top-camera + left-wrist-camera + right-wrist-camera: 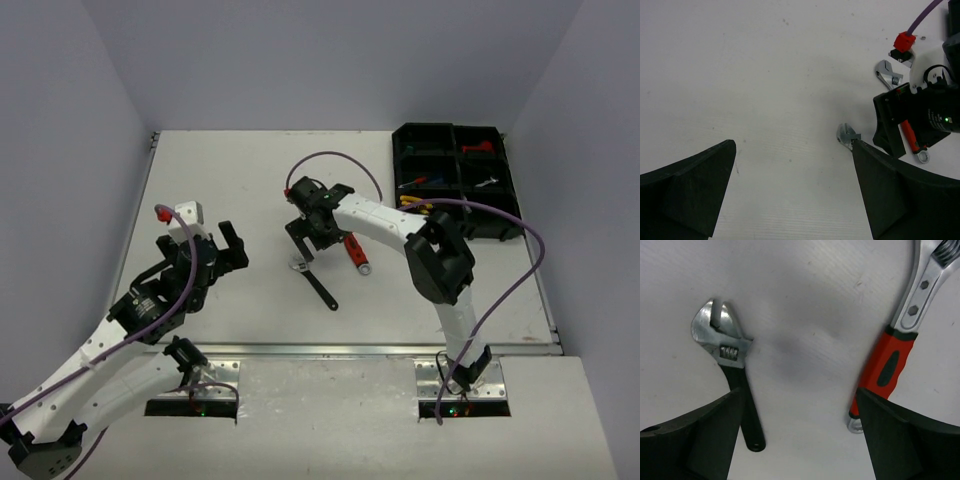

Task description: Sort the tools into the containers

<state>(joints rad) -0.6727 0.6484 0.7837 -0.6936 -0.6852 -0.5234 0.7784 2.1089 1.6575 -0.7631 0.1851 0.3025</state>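
The black wrench (314,284) lies on the desk (220,170) near the middle of the top view. It is slanted, with its shiny head toward the upper left. The red wrench (356,254) lies just to its right. The two are near each other but do not touch.

In the right wrist view the black wrench (735,370) is on the left and the red wrench (888,365) is on the right, with bare desk between them.

The right jaws hang over these two wrenches. They are wide open and hold nothing. One of the fingers (690,440) shows at the lower left, by the black handle. The other shows at the lower right, by the end of the red handle.

The tray (456,170) sits at the upper right of the top view, well apart from the two wrenches. A few small tools (412,186) lie in its boxes.

The left jaws are at the left of the top view, over bare desk. They are wide open too and hold nothing.
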